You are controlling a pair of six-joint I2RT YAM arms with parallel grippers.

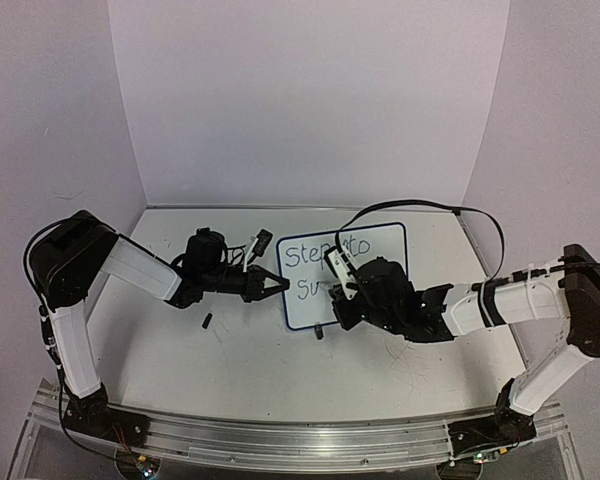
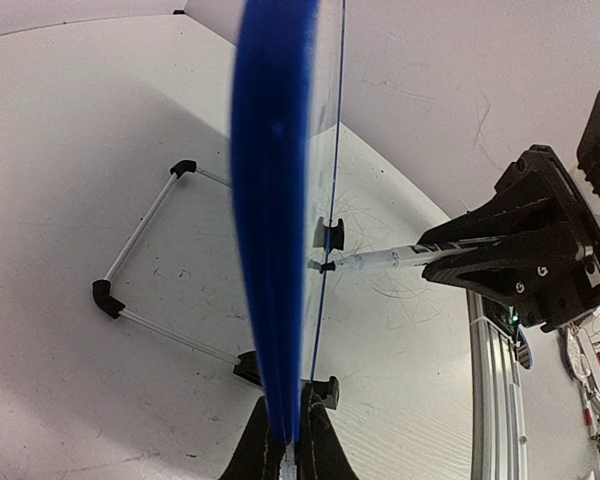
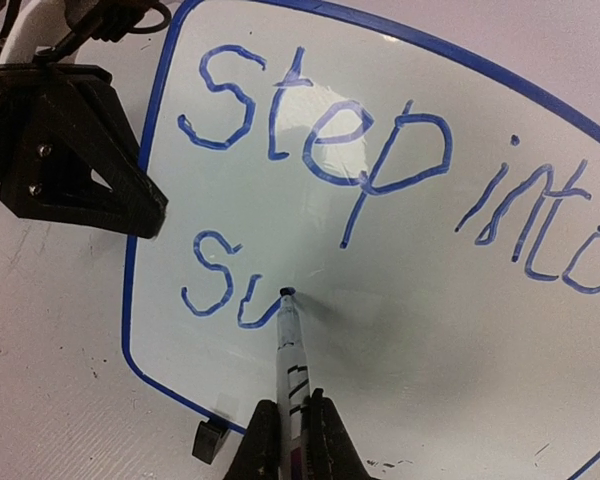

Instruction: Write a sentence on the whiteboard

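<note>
The whiteboard (image 1: 298,312) stands propped mid-table between both arms. The left gripper (image 2: 290,435) is clamped on its blue left edge, steadying it. The right gripper (image 3: 292,425) is closed around a marker (image 3: 290,340), with the tip touching the board. The sentence (image 3: 373,180) reads "Step into" above and "su" below (blue ink, loose hand), so the second line looks barely begun.

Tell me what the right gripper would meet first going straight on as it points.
The right gripper holds a marker whose tip touches the whiteboard at the end of the unfinished sentence, so the board's face comes first; the gripper itself looks short of it.
</note>
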